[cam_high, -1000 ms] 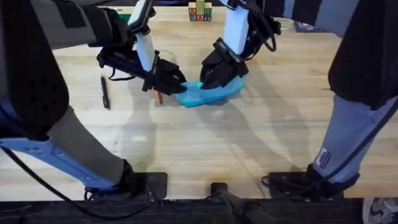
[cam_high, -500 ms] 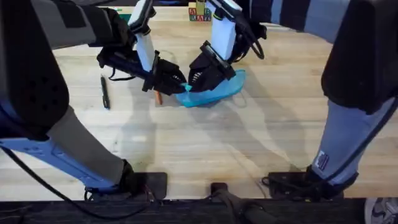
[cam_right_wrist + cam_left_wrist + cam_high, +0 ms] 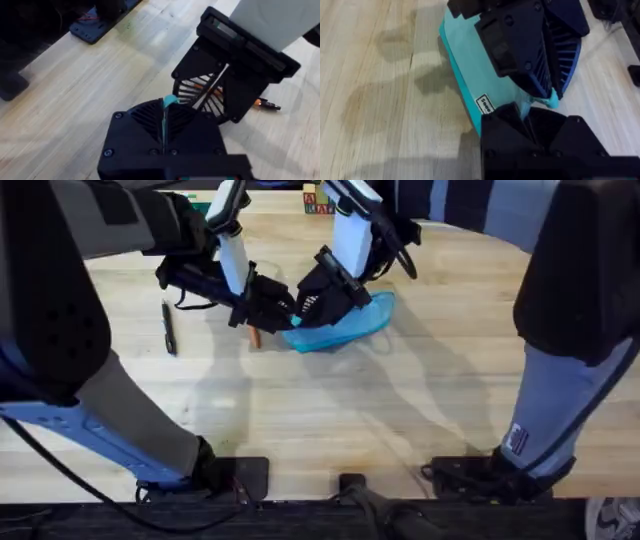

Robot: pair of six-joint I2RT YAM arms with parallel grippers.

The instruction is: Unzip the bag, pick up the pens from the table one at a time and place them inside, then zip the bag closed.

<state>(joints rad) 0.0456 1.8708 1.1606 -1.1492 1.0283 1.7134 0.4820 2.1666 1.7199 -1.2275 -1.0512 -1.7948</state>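
The bag (image 3: 345, 326) lies toward the tabletop's (image 3: 400, 420) far edge, pinched at one end by the left claw (image 3: 284, 313) while the right claw (image 3: 305, 307) is clamped on a sliver of its blue top, likely the zipper tab. Unzipping is in hand; both pens (image 3: 168, 327) wait, so next the right claw must let go of the zipper, now drawn along to the left's hold

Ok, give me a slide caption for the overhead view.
Both hands, left and right, meet at the light blue bag's end.
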